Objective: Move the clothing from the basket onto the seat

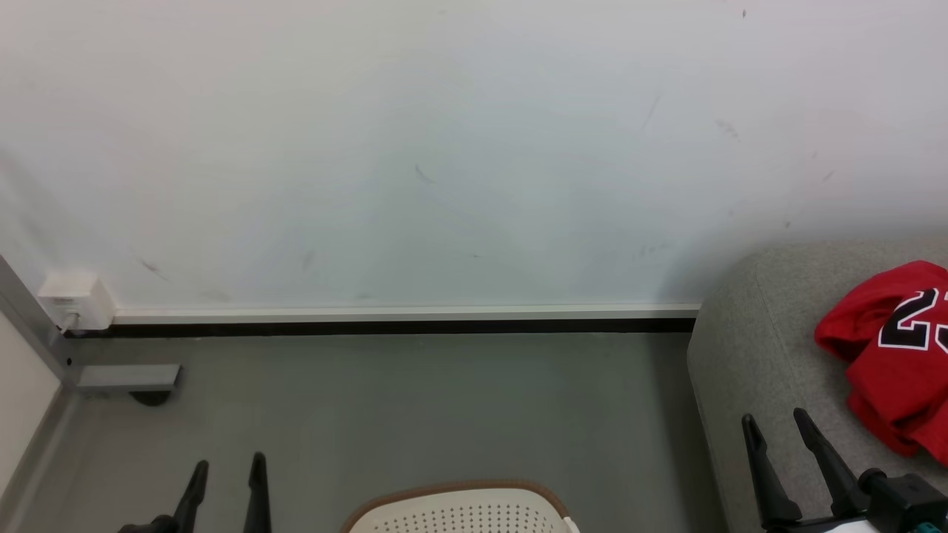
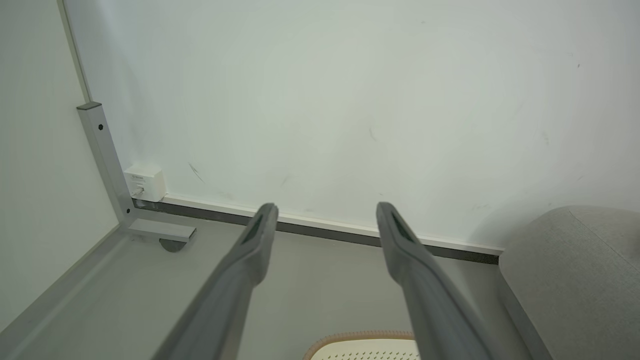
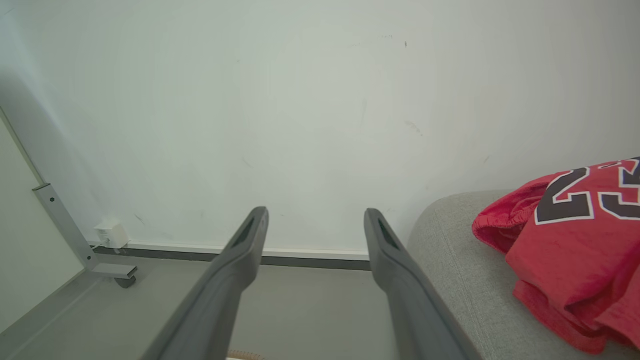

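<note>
Head view. The clothing (image 1: 896, 370) lies as a crumpled bright red heap on the seat (image 1: 755, 355), at the right edge of the frame and cut off by it. A black number with white edging shows on the upper fold: a "2" and part of a second digit. The seat is light grey fabric with a rounded corner towards the wall. The basket (image 1: 459, 486) is at bottom centre on the grey floor (image 1: 415, 400), left of the seat and apart from it. Its brown rim and perforated cream wall show. Left gripper (image 1: 228, 463) is at lower left over the floor, fingers parted, nothing held. Right gripper (image 1: 775, 417) is over the seat's near edge, just left of the heap and not touching it, fingers parted and empty.

Left wrist view. Left gripper (image 2: 326, 207) is wide open and bare. The basket (image 2: 365, 334) rim shows at the bottom, between the fingers. The seat (image 2: 575, 280) is at right. A white socket box (image 2: 145, 184) sits on the wall by a grey frame leg (image 2: 107, 160).

Right wrist view. Right gripper (image 3: 315, 211) is wide open, gripping nothing. The clothing (image 3: 575, 255) rests on the seat (image 3: 465, 270), right of the fingers. The cloth is wrinkled, with a gathered edge at its left end and "23" in black, white-edged.
</note>
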Available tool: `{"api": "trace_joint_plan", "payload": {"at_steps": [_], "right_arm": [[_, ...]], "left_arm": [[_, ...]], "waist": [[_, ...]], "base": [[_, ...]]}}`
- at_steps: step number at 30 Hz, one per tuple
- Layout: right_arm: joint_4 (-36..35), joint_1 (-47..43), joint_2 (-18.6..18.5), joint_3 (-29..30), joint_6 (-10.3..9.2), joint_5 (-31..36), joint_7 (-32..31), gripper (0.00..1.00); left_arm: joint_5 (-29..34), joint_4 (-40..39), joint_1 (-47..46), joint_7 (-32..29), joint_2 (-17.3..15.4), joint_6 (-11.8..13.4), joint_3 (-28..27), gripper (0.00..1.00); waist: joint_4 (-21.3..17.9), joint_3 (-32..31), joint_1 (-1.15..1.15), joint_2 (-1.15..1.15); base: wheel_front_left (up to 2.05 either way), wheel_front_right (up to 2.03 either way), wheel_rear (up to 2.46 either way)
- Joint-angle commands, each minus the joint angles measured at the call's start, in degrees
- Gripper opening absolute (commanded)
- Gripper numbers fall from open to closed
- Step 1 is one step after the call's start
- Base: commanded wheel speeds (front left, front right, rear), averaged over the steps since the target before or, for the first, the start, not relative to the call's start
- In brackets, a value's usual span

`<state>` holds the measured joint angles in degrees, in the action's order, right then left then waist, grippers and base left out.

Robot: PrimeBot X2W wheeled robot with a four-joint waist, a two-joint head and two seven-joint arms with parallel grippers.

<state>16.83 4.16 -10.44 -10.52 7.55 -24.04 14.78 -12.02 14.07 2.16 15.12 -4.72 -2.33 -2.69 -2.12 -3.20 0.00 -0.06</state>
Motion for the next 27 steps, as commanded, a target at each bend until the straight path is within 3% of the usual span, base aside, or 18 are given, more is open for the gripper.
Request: {"api": "trace_joint_plan", "payload": {"at_steps": [1, 2, 3, 7, 27], "right_arm": [[0.15, -0.04, 0.21, 0.01, -0.13, 0.3, 0.41, 1.0], [0.22, -0.03, 0.22, -0.02, -0.13, 0.26, 0.42, 1.0], [0.07, -0.01, 0.07, -0.07, 0.0, -0.03, -0.01, 0.0], [1.58, -1.34, 0.48, -0.24, 0.01, -0.72, -0.36, 0.0], [0.76, 0.28, 2.27, 4.37, -0.01, -18.1, -5.82, 0.0]], "left_arm": [[0.59, 0.11, -0.5, 0.04, -0.02, -0.14, -0.3, 1.0], [0.56, 0.14, -0.51, 0.04, 0.09, -0.41, -0.43, 1.0], [0.17, 0.15, -0.04, -0.01, 0.17, -0.33, -0.36, 0.0], [-0.38, 2.09, 0.61, -0.38, 0.59, -0.36, -0.41, 0.0], [-21.0, 0.19, -2.02, -5.93, 0.89, -0.16, -1.44, 0.0]], "waist": [[-0.02, -0.03, 0.0, 0.0], [-0.04, -0.04, 0.0, 0.0], [-0.04, -0.05, 0.0, 0.0], [-0.04, -0.05, 0.0, 0.0], [0.3, 0.43, 0.0, 0.0]], "base": [[0.0, 0.0, 0.0], [0.0, 0.0, 0.0], [0.0, 0.0, 0.0], [0.0, 0.0, 0.0], [0.0, 0.0, 0.0]]}}
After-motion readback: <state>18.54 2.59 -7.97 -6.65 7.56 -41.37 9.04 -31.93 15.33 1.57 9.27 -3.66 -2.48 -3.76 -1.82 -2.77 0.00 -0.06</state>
